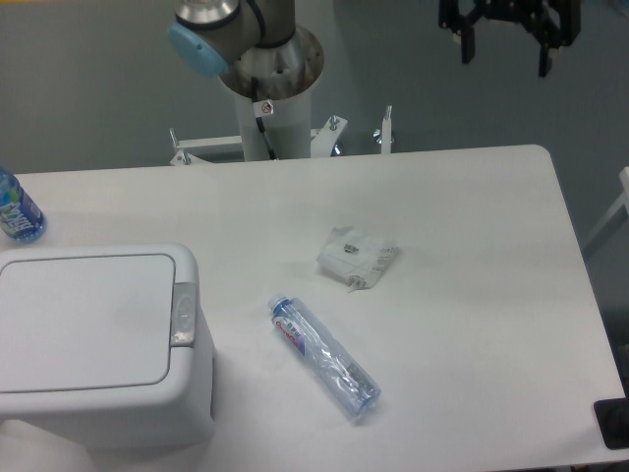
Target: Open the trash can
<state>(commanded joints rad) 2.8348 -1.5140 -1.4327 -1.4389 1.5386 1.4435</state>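
Bin (pixel 93 339) on your counter (pixel 472 324) front left, lid down, latch (pixel 183 315) facing bottle (pixel 324 357), end effector (pixel 507 37) spread wide, up high, gripping nothing

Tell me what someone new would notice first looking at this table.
Probably the big light-grey trash can at the front left corner, lid shut, its latch facing the table's middle. Next, the clear plastic bottle lying on its side beside it, and the gripper hanging open, high at the far right.

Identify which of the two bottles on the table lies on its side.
The clear bottle in the table's middle, right of the trash can. The blue-labelled bottle at the left edge stands upright.
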